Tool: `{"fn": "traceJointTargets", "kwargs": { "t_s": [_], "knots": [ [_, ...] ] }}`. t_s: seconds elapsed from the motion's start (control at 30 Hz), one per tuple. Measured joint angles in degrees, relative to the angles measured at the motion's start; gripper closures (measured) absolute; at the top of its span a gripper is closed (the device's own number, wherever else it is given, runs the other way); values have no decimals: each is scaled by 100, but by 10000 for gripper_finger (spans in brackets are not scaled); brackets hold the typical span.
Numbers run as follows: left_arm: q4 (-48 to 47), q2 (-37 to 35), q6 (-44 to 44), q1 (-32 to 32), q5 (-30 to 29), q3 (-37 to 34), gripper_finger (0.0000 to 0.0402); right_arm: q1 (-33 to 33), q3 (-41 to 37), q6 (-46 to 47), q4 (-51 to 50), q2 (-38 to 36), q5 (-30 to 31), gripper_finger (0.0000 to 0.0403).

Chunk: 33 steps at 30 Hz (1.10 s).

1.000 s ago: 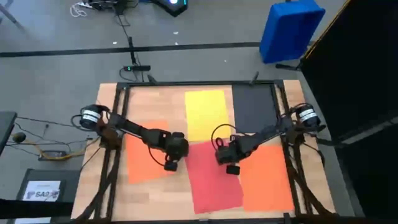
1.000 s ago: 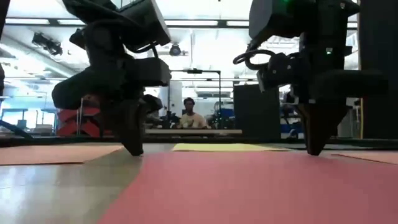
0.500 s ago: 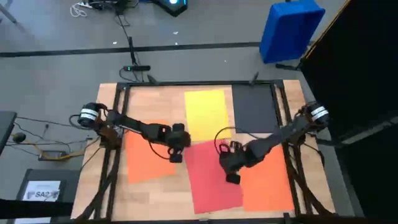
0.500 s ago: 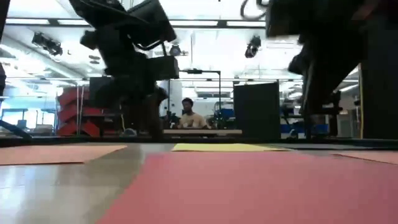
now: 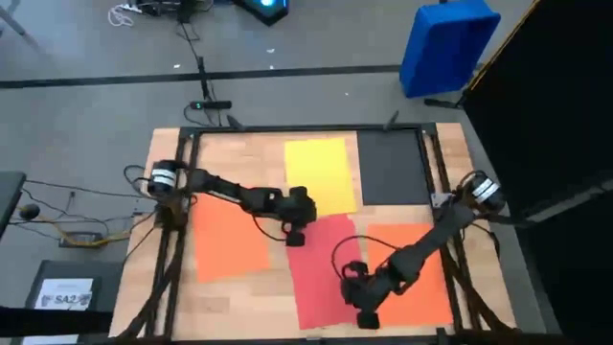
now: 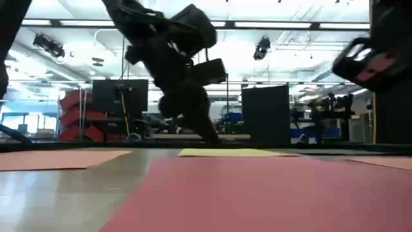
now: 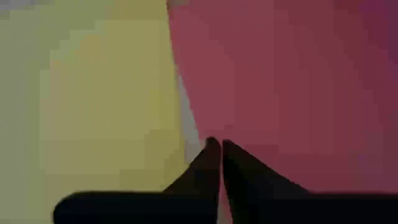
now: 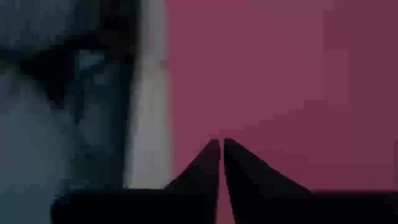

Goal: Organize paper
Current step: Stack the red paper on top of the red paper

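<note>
Five sheets of paper lie flat on the wooden table. The yellow sheet [image 5: 317,172] and the black sheet [image 5: 391,168] are at the far side. The red sheet [image 5: 324,273] is in the middle, between the orange sheet on the left [image 5: 230,240] and the orange sheet on the right [image 5: 421,264]. My left gripper [image 5: 296,239] is shut, just above the red sheet's far left corner [image 7: 205,93], beside the yellow sheet [image 7: 106,106]. My right gripper [image 5: 367,318] is shut, above the red sheet's near edge [image 8: 261,74].
A black frame [image 5: 287,131] runs around the table top. A blue bin [image 5: 446,43] stands on the floor beyond the far right corner. A dark box with a white label [image 5: 65,292] sits left of the table. Bare wood [image 5: 239,158] shows at the far left.
Both grippers have stayed shut and have risen off the red sheet. My left gripper has gone toward the table's right and a little toward the far edge, to the red sheet's far left corner. My right gripper has swung toward the near edge and tipped. The sheets lie as before.
</note>
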Motion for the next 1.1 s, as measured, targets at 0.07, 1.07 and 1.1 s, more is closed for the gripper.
{"fn": "traceJointTargets", "kwargs": {
  "t_s": [0.07,1.07,1.1],
  "knots": [
    [-34,139,22,21,-29,198,402,105,-2,25,105,7,8,403],
    [-666,988,567,132,314,1177,402,504,23,86,54,721,68,403],
    [-671,988,609,132,347,1177,402,504,26,84,30,719,89,403]
  ]
}}
